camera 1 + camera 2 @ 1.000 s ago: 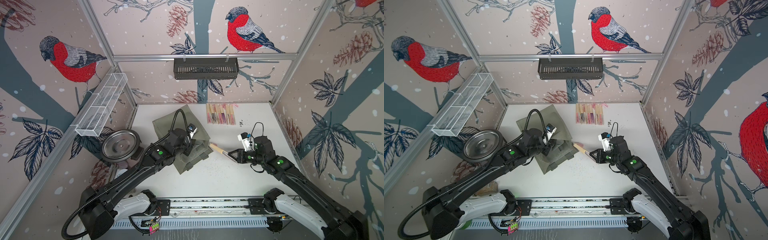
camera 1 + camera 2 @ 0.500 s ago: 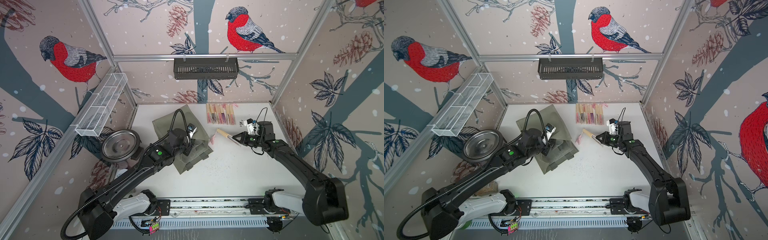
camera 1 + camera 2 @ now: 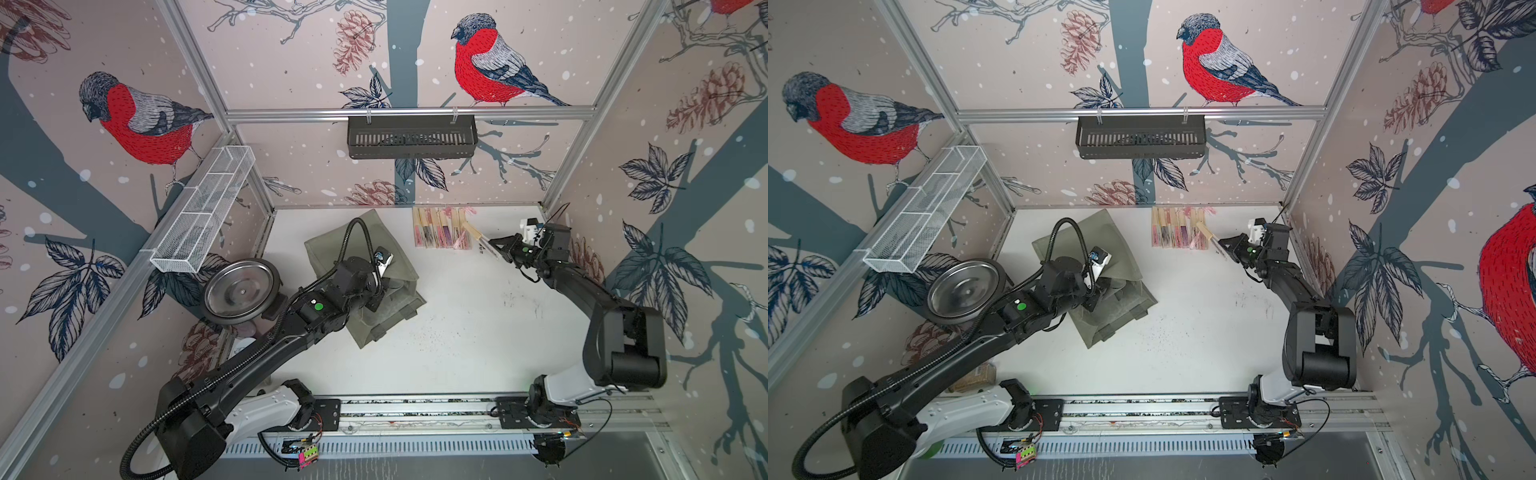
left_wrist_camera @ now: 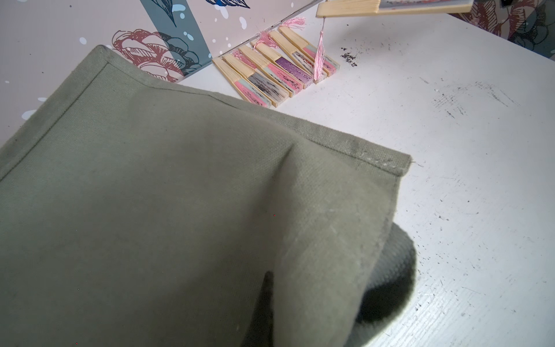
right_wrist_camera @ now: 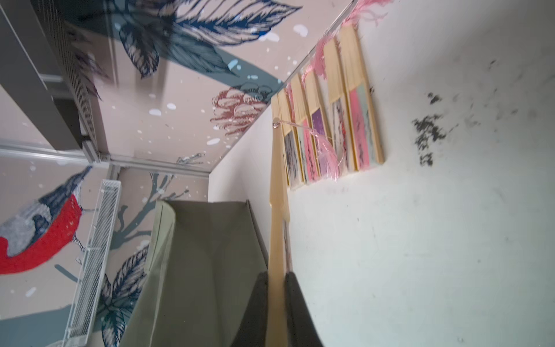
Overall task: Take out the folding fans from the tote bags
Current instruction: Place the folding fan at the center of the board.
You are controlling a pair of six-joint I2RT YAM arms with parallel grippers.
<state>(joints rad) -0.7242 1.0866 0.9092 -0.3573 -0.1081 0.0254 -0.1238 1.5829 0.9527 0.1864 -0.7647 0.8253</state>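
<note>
The olive tote bag point(image 3: 322, 255) is held up over the white table, left of centre in both top views. My left gripper point(image 3: 379, 293) is shut on a fold of its fabric near the mouth; in the left wrist view the cloth point(image 4: 168, 192) fills most of the frame. My right gripper point(image 3: 496, 245) is shut on one folding fan point(image 3: 477, 236) at the back right, held well above the table. The fan's bamboo guard point(image 5: 276, 210) runs out from between the pads, its pink tassel hanging over a row of several fans point(image 3: 440, 232) lying side by side by the back wall.
A black slotted basket point(image 3: 411, 137) hangs on the back rail. A white wire-mesh tray point(image 3: 203, 208) is on the left wall, with a steel bowl point(image 3: 241, 289) below it. The right wall stands close behind my right arm. Dark smudges point(image 5: 426, 135) mark the table.
My right gripper has carried the fan from beside the bag's mouth back and to the right, up to the row of fans. The left arm and bag have stayed put.
</note>
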